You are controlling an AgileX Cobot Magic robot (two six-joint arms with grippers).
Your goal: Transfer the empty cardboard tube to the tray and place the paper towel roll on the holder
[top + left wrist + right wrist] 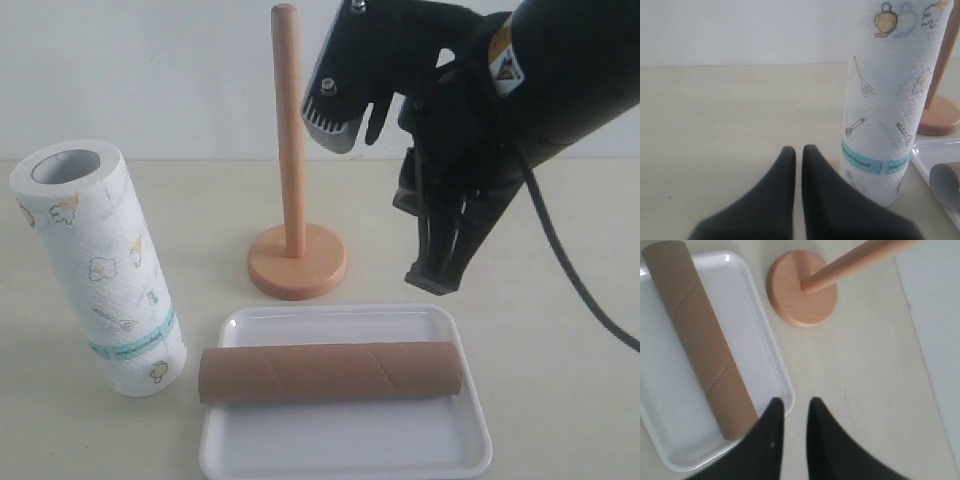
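The empty cardboard tube [330,372] lies flat across the white tray [345,440] at the front. The paper towel roll [95,270] stands a little tilted on the table left of the tray. The holder [297,262] stands bare behind the tray. My right gripper [437,278] hangs above the table by the tray's far right corner; in the right wrist view, the right gripper [795,402] is slightly open and holds nothing, beside the tube [700,340] and tray rim [771,350]. My left gripper [799,150] is shut and empty, well above the table near the roll [890,100].
The tabletop is pale beige with a white wall behind it. The holder's round base [800,290] is close to the tray's far edge. In the left wrist view, the tray's corner [932,160] and the tube's end [947,182] lie just past the roll.
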